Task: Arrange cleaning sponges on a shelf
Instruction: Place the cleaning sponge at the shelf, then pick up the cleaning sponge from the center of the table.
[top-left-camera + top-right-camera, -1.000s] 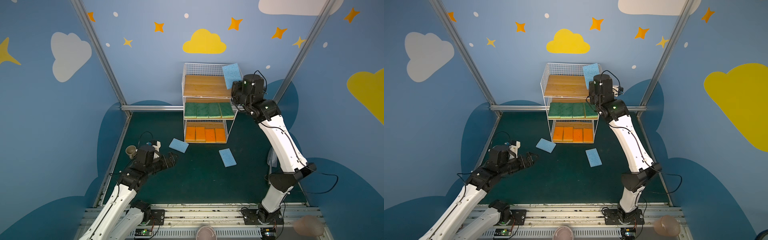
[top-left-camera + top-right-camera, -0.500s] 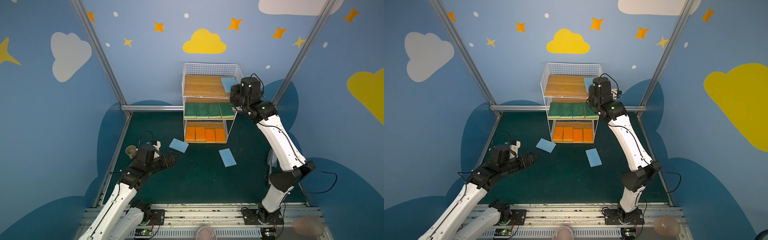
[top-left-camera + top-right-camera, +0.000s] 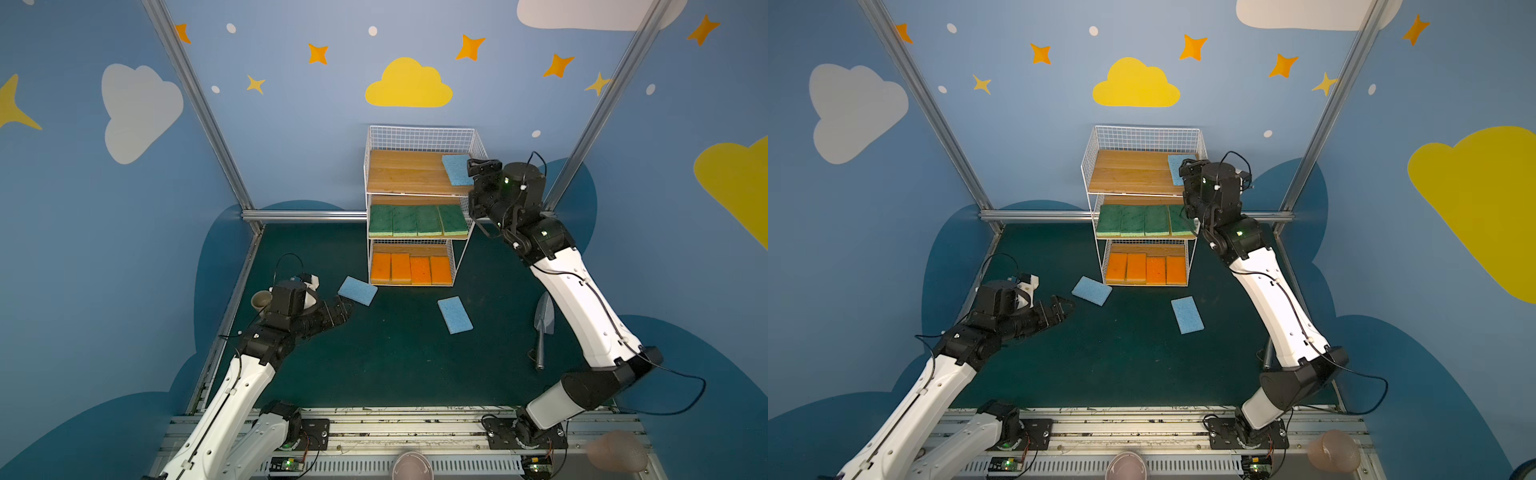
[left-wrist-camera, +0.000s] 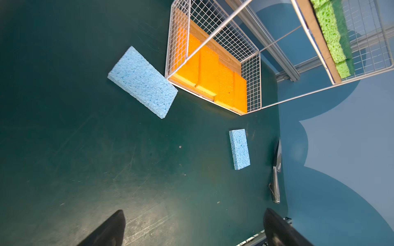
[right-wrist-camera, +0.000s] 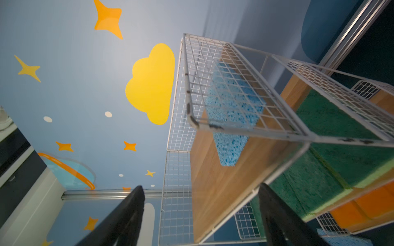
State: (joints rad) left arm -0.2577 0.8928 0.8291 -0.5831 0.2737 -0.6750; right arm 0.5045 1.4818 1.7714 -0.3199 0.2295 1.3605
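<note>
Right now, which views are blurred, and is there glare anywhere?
Right wrist view: reasonably sharp, shelf wire and green sponges clear. Left wrist view: crisp on the near blue sponge, pale sheen on the mat by the left end effector. Both top views: sharp, evenly lit, no obvious glare.

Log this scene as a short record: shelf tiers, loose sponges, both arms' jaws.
shelf: three tiers, white wire, wooden planks
top tier: one blue sponge, flat, right end
middle tier: four green sponges in a row
bottom tier: four orange sponges in a row
table: corner sponge by the shelf's left front corner; front sponge before the shelf; both blue
left jaws: open, empty, near the corner sponge
right jaws: open, empty, beside the top tier
other: beige cup, trowel
</note>
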